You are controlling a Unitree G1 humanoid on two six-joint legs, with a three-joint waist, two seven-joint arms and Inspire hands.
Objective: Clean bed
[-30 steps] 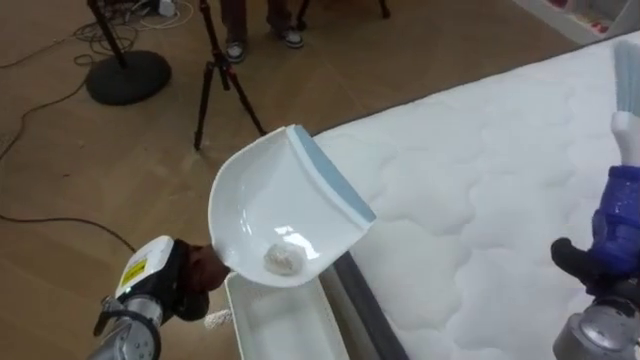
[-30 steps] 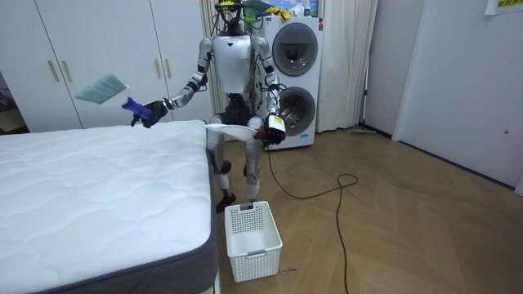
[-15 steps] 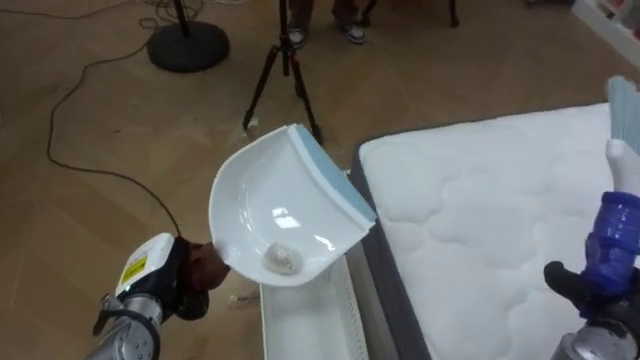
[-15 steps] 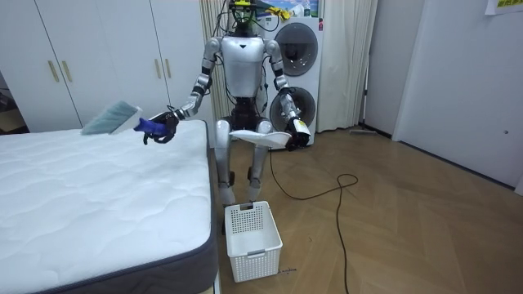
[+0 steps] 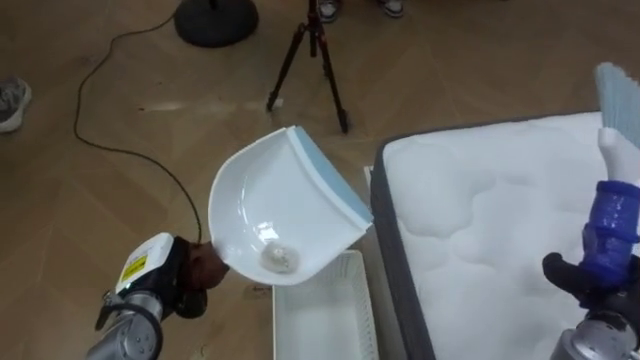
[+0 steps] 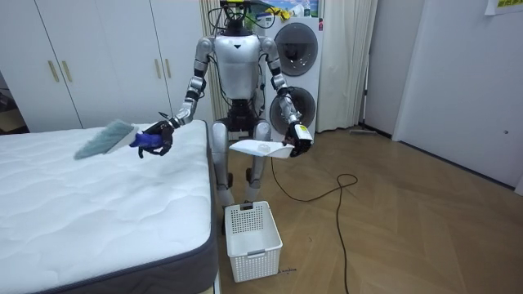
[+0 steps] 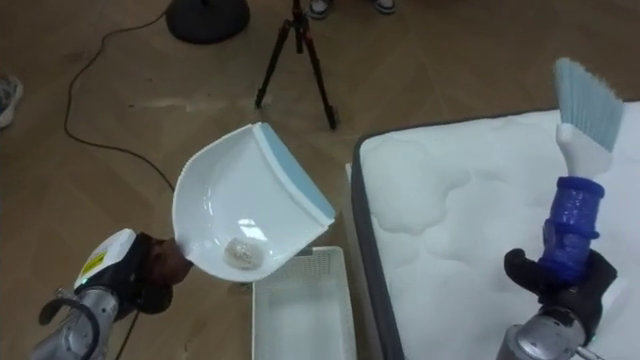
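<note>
My left hand (image 5: 186,281) is shut on the handle of a white dustpan (image 5: 262,201) with a grey-blue lip. The pan is held level above the white basket (image 5: 322,322) on the floor. A small crumpled white wad (image 5: 281,260) lies in the pan's deep end. At the right, my right hand (image 7: 561,282) is shut on the blue handle of a brush (image 7: 573,206), its pale bristles pointing up over the white mattress (image 5: 490,240). In the room view I stand at the bed's corner behind the basket (image 6: 252,229), brush (image 6: 103,140) low over the bed.
A tripod (image 5: 314,52) and a round stand base (image 5: 215,16) are on the wooden floor ahead, with a cable running across it. A person's shoe (image 5: 11,100) shows at the left edge. Washing machines (image 6: 295,75) and wardrobes (image 6: 98,57) stand behind me.
I have turned from the bed toward the basket, so the whole eye view shifted. The dustpan now hangs over the basket, and the brush has come down low over the mattress.
</note>
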